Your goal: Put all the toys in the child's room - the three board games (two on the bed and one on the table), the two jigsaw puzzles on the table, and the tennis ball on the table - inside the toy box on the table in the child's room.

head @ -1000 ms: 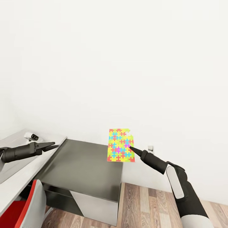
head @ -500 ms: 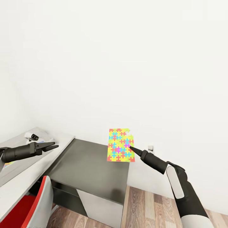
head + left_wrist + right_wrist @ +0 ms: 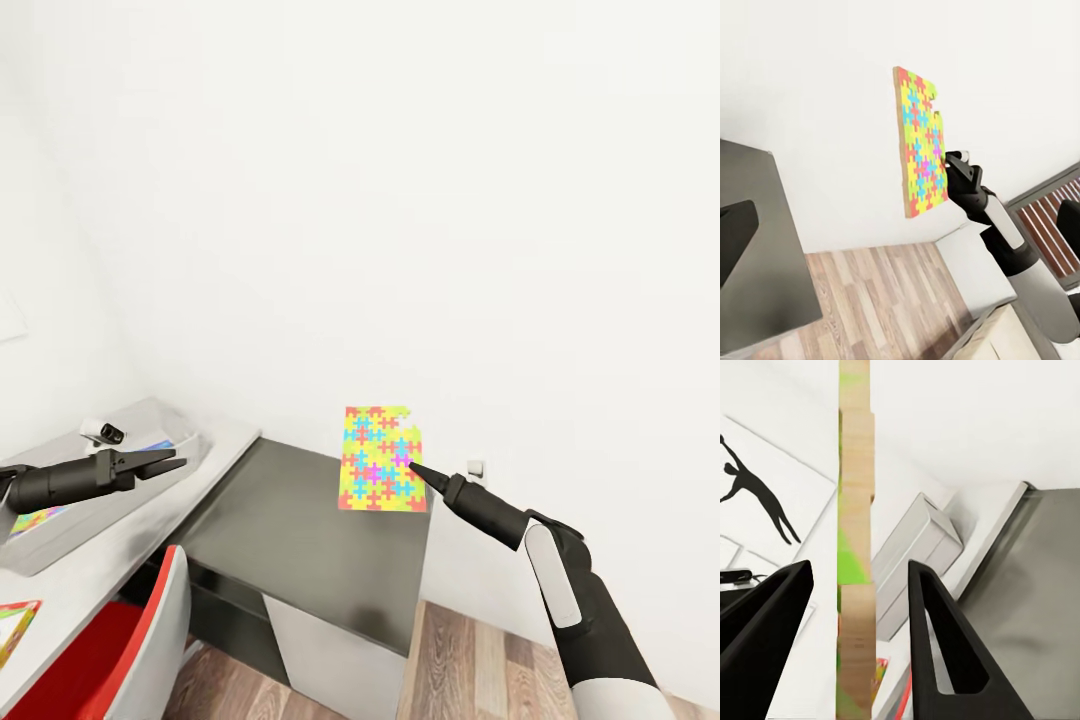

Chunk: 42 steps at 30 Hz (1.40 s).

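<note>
White wall behind the table point(image 3: 300, 520): right gripper point(image 3: 412, 466) clamps a jigsaw puzzle point(image 3: 380, 458) upright above the dark top, left gripper point(image 3: 165, 461) parted and empty, toy box point(image 3: 60, 540) nearby, delivery pending.

jigsaw puzzle point(image 3: 381, 459) upright above table point(image 3: 300, 540), toy box point(image 3: 95, 490) far left

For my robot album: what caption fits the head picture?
Right claw holds a puzzle upright above the dark desk.
</note>
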Tool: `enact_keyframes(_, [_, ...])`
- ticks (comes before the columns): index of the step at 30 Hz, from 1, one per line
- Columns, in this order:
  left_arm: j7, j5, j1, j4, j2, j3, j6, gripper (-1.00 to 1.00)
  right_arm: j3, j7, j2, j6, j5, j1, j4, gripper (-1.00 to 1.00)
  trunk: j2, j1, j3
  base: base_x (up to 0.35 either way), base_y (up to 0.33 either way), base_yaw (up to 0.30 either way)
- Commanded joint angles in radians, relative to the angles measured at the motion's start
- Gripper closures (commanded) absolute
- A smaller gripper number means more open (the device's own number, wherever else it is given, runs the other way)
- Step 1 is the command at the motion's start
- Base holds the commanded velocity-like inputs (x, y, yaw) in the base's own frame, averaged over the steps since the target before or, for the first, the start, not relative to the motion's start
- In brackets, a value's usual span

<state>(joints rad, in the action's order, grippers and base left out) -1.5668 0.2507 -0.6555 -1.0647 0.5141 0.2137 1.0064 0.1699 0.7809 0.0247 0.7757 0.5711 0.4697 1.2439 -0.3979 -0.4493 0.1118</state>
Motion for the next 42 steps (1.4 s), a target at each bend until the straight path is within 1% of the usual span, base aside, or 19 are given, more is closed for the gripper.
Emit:
enact_keyframes(1, [-0.004,-0.001,-0.001,0.000,0.000,-0.001,0.011,-1.00,0.002,0.003,0.001,0.005,0.000,0.001,0.000,1.00,-0.002,-0.001,0.001,0.000,0.000,0.187])
enact_keyframes(11, [-0.004,-0.001,-0.001,0.000,-0.002,-0.001,0.008,-1.00,0.002,0.002,0.001,0.005,0.000,0.001,0.004,1.00,-0.002,-0.001,-0.003,0.000,0.000,0.101])
enact_keyframes(42, [-0.004,-0.001,0.000,0.003,-0.005,-0.001,0.005,-1.00,0.002,0.003,0.001,0.005,0.000,0.001,0.005,1.00,-0.002,-0.001,-0.022,0.000,0.006,0.274])
